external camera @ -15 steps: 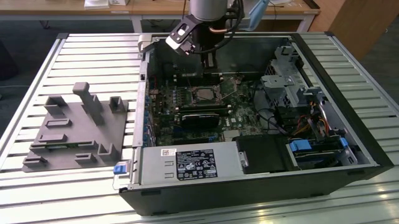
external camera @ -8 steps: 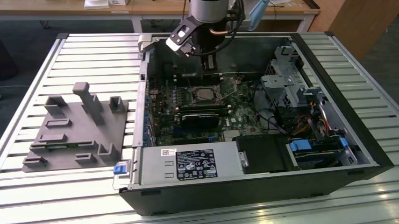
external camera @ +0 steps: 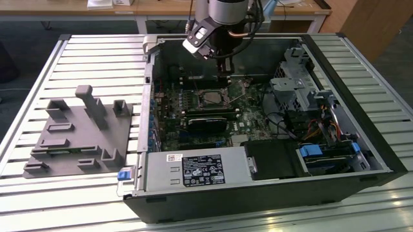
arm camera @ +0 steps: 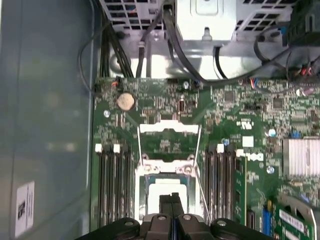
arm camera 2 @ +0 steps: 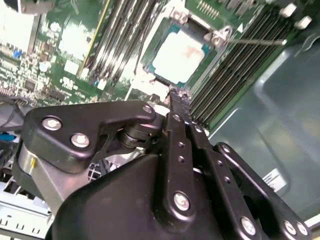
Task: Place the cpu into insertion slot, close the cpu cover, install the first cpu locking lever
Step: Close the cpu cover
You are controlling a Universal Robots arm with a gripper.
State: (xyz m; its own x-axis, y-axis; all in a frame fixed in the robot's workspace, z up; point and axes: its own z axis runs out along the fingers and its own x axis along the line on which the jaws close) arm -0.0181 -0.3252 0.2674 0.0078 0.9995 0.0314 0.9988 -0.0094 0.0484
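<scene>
The cpu (arm camera: 161, 188) lies flat in the insertion slot (arm camera: 141, 186), dull silver top up; it also shows in the second wrist view (arm camera 2: 179, 56) and in the exterior view (external camera: 212, 99). The cpu cover (arm camera: 169, 129), a silvery frame with a square cut-out, is swung back off the socket, and green board shows through the cut-out. My gripper (arm camera: 171, 198) hangs just above the socket with both black fingers pressed together and nothing between them. Its tip (arm camera 2: 177, 95) is over the cpu's edge. In the exterior view the gripper (external camera: 224, 79) sits just beyond the socket.
A thin metal lever rod (arm camera 2: 255, 42) sticks out beside the socket. Black memory slots (arm camera: 115, 185) flank it on both sides. A black card (external camera: 206, 119), power supply (external camera: 193, 169) and drive cage (external camera: 297, 92) crowd the case. A grey fixture (external camera: 77, 130) stands at the exterior view's left.
</scene>
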